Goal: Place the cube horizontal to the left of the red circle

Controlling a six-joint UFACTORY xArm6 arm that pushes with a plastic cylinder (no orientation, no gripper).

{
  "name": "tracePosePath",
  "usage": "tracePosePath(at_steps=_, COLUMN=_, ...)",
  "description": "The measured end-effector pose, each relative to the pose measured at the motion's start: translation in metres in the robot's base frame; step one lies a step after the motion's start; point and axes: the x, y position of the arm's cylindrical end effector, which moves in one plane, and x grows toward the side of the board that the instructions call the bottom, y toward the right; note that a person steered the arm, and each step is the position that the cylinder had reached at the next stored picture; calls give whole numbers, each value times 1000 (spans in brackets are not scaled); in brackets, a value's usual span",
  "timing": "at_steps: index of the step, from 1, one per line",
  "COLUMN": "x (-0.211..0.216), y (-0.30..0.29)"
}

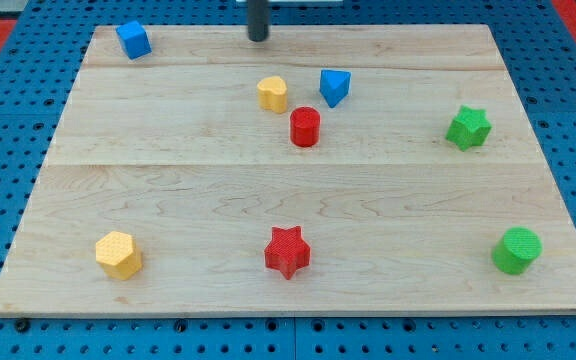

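The blue cube sits near the board's top left corner. The red circle, a short red cylinder, stands near the middle of the board's upper half. My tip is at the view's top centre, well to the right of the blue cube and above the red cylinder, touching no block.
A yellow block and a blue triangular block lie just above the red cylinder. A green star is at the right, a green cylinder at bottom right, a red star at bottom centre, a yellow hexagon at bottom left.
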Motion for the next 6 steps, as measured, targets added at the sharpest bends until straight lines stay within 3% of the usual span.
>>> tracePosePath(at_steps=2, x=1, y=-176)
tracePosePath(at_steps=3, x=41, y=-173)
tracePosePath(at_steps=4, x=100, y=-81)
tracePosePath(at_steps=5, x=124, y=-22)
tracePosePath(at_steps=6, x=122, y=-9)
